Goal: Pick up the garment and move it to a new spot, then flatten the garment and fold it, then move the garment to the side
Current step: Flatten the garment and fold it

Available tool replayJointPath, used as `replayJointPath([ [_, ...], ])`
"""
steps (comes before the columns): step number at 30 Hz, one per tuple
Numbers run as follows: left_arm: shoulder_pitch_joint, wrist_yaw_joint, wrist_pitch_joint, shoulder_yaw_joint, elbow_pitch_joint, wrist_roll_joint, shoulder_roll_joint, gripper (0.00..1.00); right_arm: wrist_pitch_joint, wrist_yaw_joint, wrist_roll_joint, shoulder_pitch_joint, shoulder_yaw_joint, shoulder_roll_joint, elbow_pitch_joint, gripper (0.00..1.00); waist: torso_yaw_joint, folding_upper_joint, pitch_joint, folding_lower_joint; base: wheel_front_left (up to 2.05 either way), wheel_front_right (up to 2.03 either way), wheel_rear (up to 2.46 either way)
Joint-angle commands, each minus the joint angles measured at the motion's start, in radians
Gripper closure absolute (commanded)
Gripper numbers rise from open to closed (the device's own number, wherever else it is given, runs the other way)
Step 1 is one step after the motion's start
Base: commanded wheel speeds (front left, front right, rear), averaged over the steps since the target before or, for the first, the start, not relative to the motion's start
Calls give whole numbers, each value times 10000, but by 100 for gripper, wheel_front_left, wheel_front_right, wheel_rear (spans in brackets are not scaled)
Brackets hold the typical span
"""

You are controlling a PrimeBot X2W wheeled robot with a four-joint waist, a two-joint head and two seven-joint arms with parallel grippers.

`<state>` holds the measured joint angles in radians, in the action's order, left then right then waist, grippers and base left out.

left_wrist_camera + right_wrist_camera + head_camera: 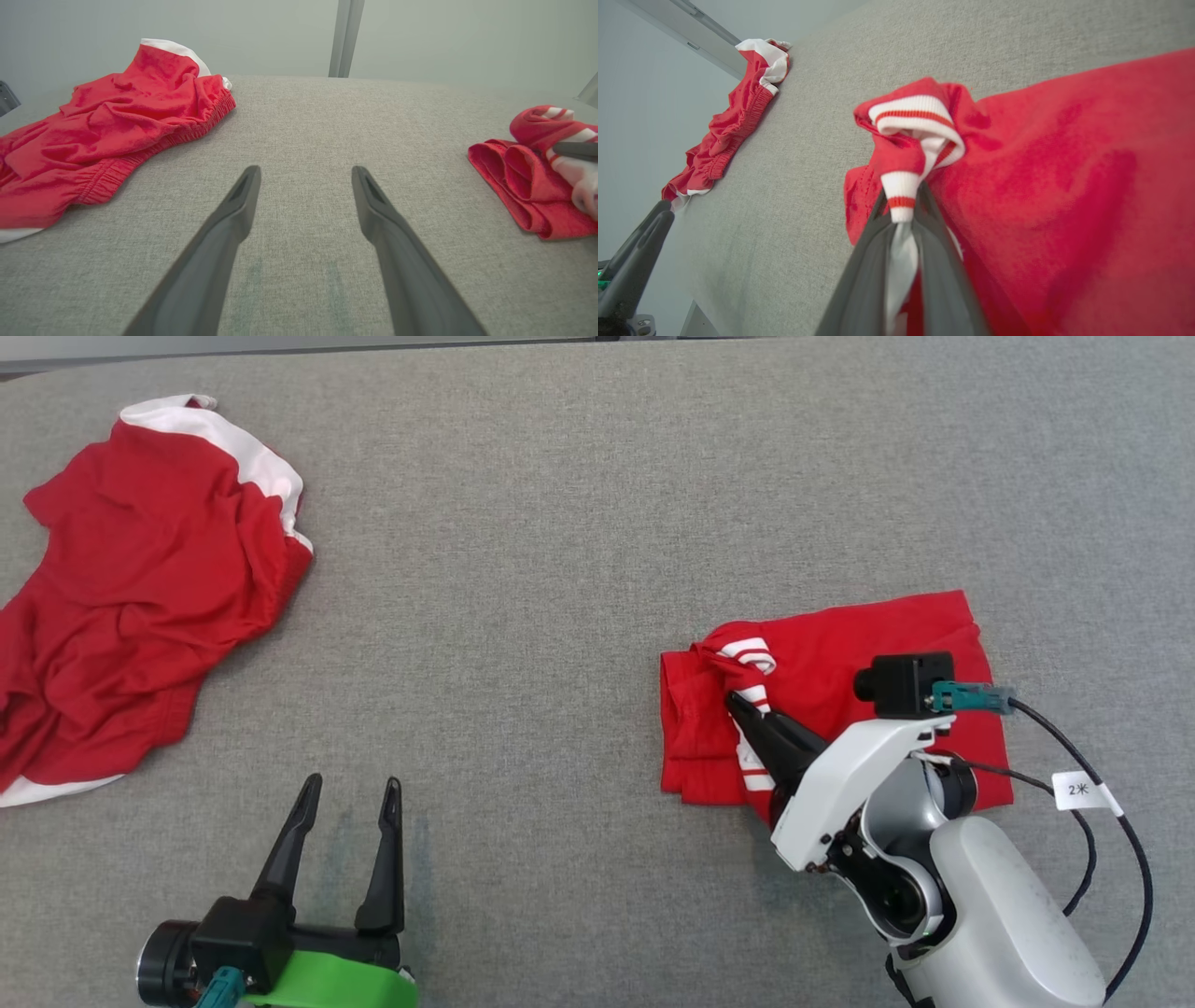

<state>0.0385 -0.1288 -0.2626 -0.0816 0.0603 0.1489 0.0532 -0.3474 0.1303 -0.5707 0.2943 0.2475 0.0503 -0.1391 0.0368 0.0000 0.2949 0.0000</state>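
Grey fabric-covered table [579,523] with crumpled red-and-white shorts [140,588] at its far left, folded red garment [840,663] at its near right, striped cuff [752,653] pinched by the right gripper [738,705], and left gripper [353,784], fingers spread wide, at its near left.

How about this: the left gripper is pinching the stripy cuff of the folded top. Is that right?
No. It is the right gripper that is pinching the stripy cuff of the folded top, as the right wrist view shows. The left gripper is open, holding nothing.
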Motion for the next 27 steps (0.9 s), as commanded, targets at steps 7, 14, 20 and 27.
replayJointPath([
  [7, 128, -31, -26, -200, 133, 126, 8, 0, 573, 7, -438, 469, 513, 10, -587, 100, 14, 0, -98, 0, 0, 0, 0],
  [14, -6, -31, -27, -73, 261, 249, 11, 0, 1237, 7, -436, 751, 1032, 11, -1015, 0, 29, 0, -197, 0, 0, 0, 0],
  [20, 155, -32, -27, 74, 285, 228, 45, 0, 1995, 6, -237, 431, 862, 10, -685, 0, 71, 0, -438, 0, 0, 0, 0],
  [27, 427, -32, -27, 278, 275, 306, 8, 0, 3135, 6, 1082, -545, -391, 394, 804, 0, 50, 0, -861, 0, 0, 0, 0],
])
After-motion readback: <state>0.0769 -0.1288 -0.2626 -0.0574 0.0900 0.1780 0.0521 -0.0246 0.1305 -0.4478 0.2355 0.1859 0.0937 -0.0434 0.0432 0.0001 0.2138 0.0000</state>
